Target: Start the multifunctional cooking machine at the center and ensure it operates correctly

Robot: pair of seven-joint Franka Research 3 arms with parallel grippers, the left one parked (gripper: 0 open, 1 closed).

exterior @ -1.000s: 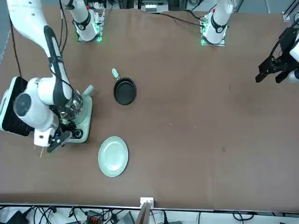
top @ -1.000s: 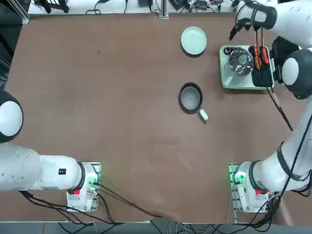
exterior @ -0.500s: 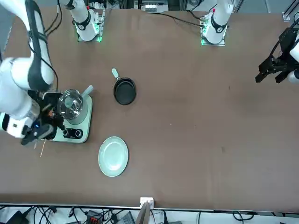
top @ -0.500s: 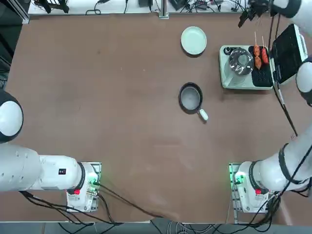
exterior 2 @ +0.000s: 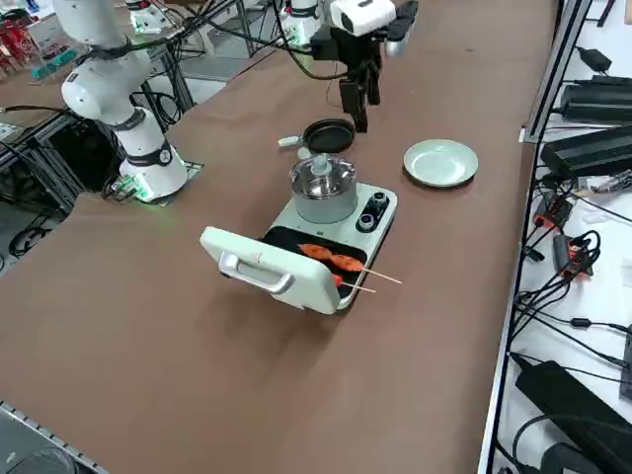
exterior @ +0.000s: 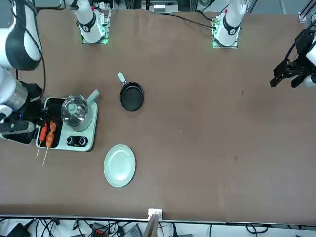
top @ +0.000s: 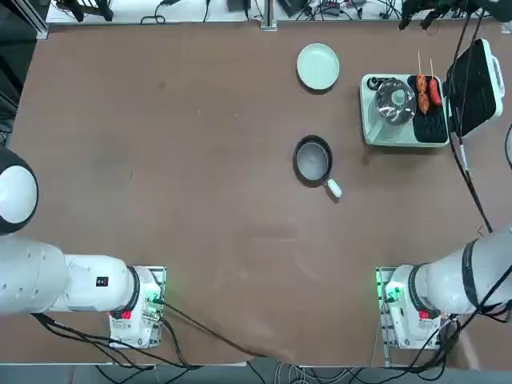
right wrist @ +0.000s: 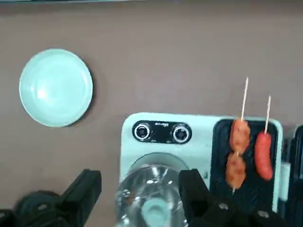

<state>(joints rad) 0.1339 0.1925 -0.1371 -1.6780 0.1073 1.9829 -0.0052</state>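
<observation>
The right gripper (right wrist: 140, 176) has its fingers (right wrist: 86, 189) spread wide, nothing pinched between them. In the front view it hangs at the machine's open-lid side; contact with the lid cannot be told.

The multifunctional cooking machine (top: 384, 142) lies on the far right part of the table (top: 216, 200). Its long axis runs left to right in the top view, with the steel pot (top: 395, 102) at the left, the grill plate (top: 430, 126) at the right and the lid (top: 474, 88) folded open beyond it. The knobs (exterior: 76, 141) face the table's far edge, away from the arm bases.

The top view gives the lid's black inner face; the right side view, its pale outer shell and handle (exterior 2: 259, 276). The wrist view shows two skewers, one orange-brown (right wrist: 239, 137), one red (right wrist: 263, 156), on the grill plate.
</observation>
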